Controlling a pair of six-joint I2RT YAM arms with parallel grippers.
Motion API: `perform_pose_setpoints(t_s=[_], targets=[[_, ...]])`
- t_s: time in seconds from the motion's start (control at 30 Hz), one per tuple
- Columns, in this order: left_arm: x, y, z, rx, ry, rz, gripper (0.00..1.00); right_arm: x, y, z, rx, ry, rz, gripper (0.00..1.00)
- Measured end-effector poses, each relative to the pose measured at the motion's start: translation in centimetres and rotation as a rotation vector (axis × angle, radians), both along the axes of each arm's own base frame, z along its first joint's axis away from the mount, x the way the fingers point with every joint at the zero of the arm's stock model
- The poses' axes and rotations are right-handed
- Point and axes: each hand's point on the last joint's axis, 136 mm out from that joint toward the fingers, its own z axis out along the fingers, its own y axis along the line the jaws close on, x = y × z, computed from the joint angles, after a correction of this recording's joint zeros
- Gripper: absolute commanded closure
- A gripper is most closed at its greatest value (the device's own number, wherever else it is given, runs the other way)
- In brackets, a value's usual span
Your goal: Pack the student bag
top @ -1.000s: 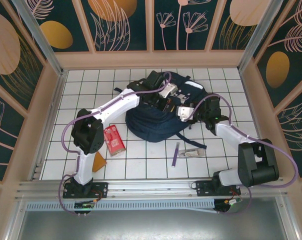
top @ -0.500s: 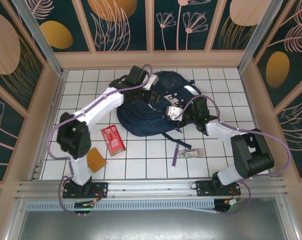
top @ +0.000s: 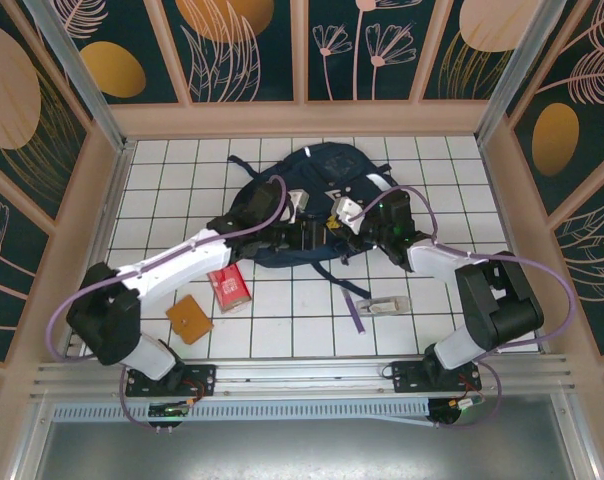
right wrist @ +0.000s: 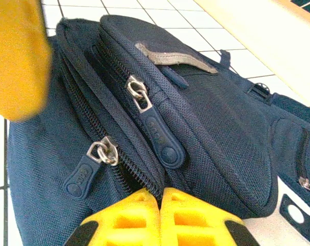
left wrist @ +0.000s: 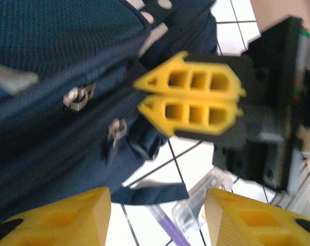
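Two claws face each other at the near side of the bag [top: 322, 175], which lies slumped on the far half of the tabletop [top: 182, 180], midway between its left and right edges; the left claw [left wrist: 157, 205] stands open with nothing between its fingers; the right claw [right wrist: 160, 197] is shut, tips against the bag's seam, though whether it pinches cloth cannot be told. They sit so near one another that a careless reach could knock them together; the open one might snag a strap [left wrist: 155, 192] rather than a zip pull [right wrist: 106, 152]; soft cloth would likely slide under a push. Navy weave, grey patch [right wrist: 175, 57]; both zips in view look closed.
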Motion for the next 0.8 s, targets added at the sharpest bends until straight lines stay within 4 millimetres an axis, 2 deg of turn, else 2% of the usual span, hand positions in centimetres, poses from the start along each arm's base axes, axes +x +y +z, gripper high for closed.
perform_pose_setpoints(t_s=[0.17,0.4,0.47,0.53,0.67,0.8], targets=[[0.9,-0.4,-1.3,0.048,0.032,0.068,0.53,-0.2,0.2,0.2,0.025,0.027,0.000,1.00],[1.7,0.4,-3.1,0.128,0.046,0.164,0.56,-0.9,0.9,0.3,0.042,0.034,0.039,1.00],[2.1,0.7,-3.4,0.156,0.042,0.197,0.64,-1.0,1.1,0.3,0.042,0.033,0.044,1.00],[2.6,1.2,-3.9,0.179,0.034,0.234,0.79,-1.2,1.2,0.3,0.044,0.033,0.053,1.00],[3.2,1.6,-4.6,0.214,0.005,0.244,1.00,-1.3,1.4,0.3,0.036,0.019,0.066,1.00],[3.3,1.8,-4.9,0.254,-0.045,0.196,1.00,-1.4,1.2,-0.3,-0.002,-0.003,0.074,1.00]])
